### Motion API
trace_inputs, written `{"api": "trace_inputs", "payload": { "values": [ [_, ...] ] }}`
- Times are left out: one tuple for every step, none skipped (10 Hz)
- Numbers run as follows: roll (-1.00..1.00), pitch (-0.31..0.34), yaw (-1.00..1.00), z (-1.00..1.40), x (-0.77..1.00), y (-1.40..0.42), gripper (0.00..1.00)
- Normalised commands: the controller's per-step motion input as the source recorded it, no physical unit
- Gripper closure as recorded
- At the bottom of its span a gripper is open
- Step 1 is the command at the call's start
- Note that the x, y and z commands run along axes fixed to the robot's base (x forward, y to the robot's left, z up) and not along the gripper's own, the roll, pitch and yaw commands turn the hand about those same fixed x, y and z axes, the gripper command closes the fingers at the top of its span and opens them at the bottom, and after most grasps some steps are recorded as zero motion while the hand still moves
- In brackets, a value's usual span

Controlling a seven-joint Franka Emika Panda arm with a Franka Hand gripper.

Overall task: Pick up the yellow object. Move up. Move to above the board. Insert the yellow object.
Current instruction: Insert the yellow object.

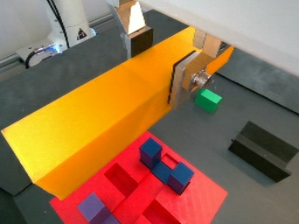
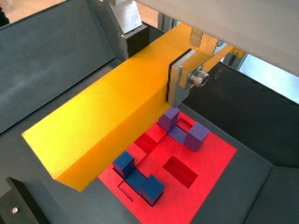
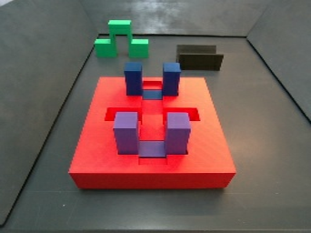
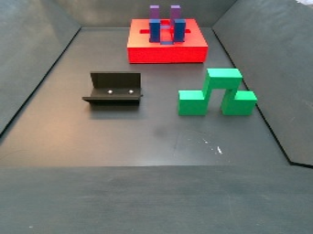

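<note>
So the gripper point(image 1: 176, 79) is clamped on the yellow object point(image 1: 100, 118), one silver finger point(image 2: 183, 77) flat against its side in both wrist views; it's high above the board point(image 2: 187, 171), out of frame in both side views; the bar hangs over the slab with the blue blocks point(image 1: 163, 166) and purple blocks point(image 2: 184, 129) below it; I'd say the move-over is about done; to insert well, line the bar up with the open slot, hold it level, descend slowly; green block point(image 3: 122, 38) at 12 o'clock of the board in a side view, fixture point(image 4: 113, 89) well apart.
</note>
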Motion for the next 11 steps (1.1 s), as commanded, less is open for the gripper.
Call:
{"api": "trace_inputs", "payload": {
  "values": [
    [0.06,0.044,0.00,-0.79,0.48,0.00,1.00],
    [0.10,0.000,0.00,-1.00,0.72,0.00,1.00],
    [0.13,0.000,0.00,-1.00,0.72,0.00,1.00],
    [0.15,0.000,0.01,-0.97,0.69,0.00,1.00],
    [0.15,0.000,0.00,-0.94,0.65,0.00,1.00],
    [0.14,0.000,0.03,-0.99,0.45,-0.09,1.00],
    [0.15,0.000,0.15,-1.00,0.08,-0.20,1.00],
    [0.16,-0.004,0.14,-1.00,0.00,-0.29,1.00],
    [0.17,-0.033,0.00,-1.00,-0.19,-0.33,1.00],
    [0.16,-0.089,0.00,-0.96,-0.53,-0.17,1.00],
    [0.10,-0.186,0.03,-0.66,-0.75,0.00,1.00]
  ]
}}
